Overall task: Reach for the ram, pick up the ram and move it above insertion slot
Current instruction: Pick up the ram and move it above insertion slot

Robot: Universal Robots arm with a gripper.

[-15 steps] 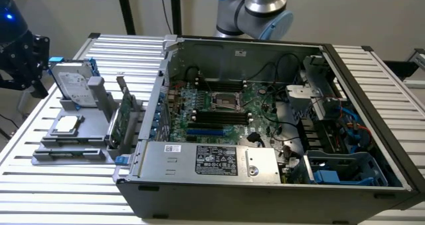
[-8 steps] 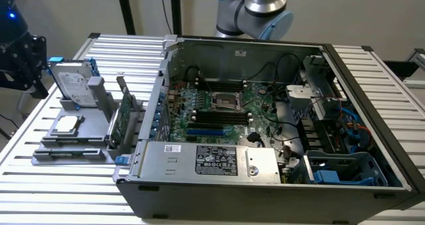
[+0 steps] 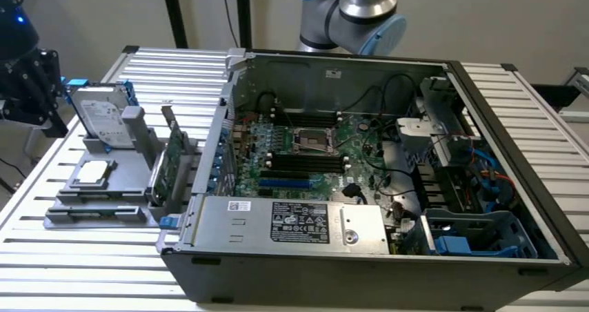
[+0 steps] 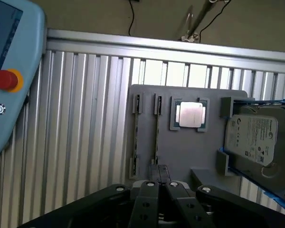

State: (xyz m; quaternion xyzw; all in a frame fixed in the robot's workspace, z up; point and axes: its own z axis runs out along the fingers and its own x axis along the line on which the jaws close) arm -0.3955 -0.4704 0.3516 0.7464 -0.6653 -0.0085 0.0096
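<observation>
Jaws, nearest the wrist camera, pressed together, carrying nothing, at the edge of the grey holder (image 4: 180, 152). Ram (image 4: 157, 130) stands on edge in a holder slot. I judge: open wide first, straddle its thin edge mid-length, then lift straight out.

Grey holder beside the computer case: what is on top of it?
On the grey holder: a hard drive in blue rails, a flat silver processor chip, and the ram edge-on in a slot. The shut gripper covers part of the holder; anything under it is hidden.
</observation>
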